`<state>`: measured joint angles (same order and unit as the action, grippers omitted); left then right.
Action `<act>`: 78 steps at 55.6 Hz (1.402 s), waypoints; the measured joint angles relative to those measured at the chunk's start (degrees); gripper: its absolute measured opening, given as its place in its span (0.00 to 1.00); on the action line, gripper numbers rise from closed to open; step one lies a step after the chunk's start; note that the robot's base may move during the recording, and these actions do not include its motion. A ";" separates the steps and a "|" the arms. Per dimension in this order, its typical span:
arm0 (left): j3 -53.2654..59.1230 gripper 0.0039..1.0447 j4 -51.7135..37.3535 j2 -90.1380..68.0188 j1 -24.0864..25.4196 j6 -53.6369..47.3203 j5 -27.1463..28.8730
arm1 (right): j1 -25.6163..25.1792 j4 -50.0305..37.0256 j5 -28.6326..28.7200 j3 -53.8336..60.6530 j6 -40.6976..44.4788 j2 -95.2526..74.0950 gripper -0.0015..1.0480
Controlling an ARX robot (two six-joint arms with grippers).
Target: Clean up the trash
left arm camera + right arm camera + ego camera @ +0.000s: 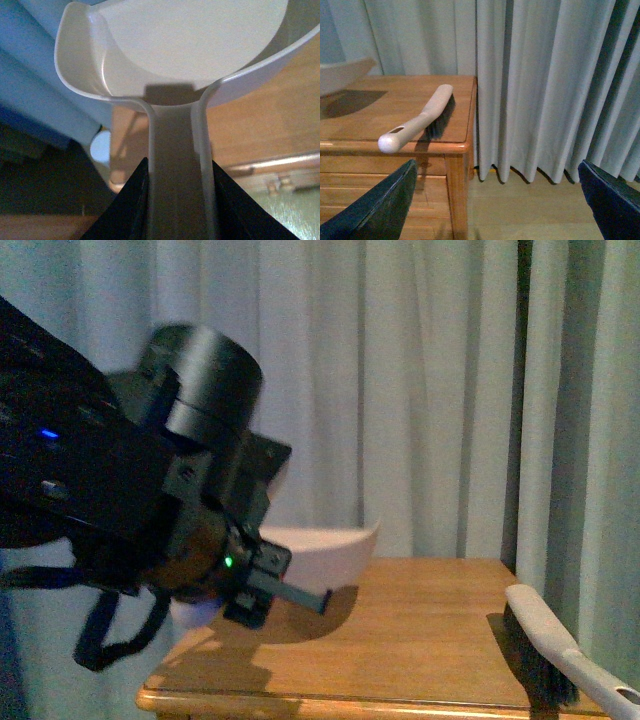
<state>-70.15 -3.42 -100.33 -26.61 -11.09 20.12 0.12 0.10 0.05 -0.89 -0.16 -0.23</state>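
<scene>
My left gripper [262,585] is shut on the handle of the pinkish dustpan [325,552] and holds it tilted above the wooden table [420,640]. In the left wrist view the dustpan [190,45] fills the frame, its handle clamped between the black fingers [125,210]; its scoop looks empty. My right gripper [497,200] is open and empty, off the table's right side above the floor. The trash scrap is not in view.
A white hand brush [555,650] with dark bristles lies at the table's right edge, handle over the corner; it also shows in the right wrist view [422,120]. Grey curtains [430,390] hang behind and to the right. Wooden floor [520,210] lies below.
</scene>
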 joint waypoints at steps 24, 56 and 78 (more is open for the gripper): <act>28.09 0.27 -31.56 30.21 5.16 -12.24 -5.14 | 0.00 0.00 0.00 0.00 0.00 0.00 0.93; 55.87 0.27 -14.73 85.90 11.21 -5.90 -11.74 | 0.00 0.00 0.00 0.00 0.00 0.00 0.93; 58.29 0.27 -11.89 88.72 21.33 1.60 -19.91 | 8.94 -10.25 -25.42 -0.33 6.32 -7.67 0.93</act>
<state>-11.86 -15.31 -11.62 -5.28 -9.50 0.21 9.06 -10.15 -25.36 -1.21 6.15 -7.90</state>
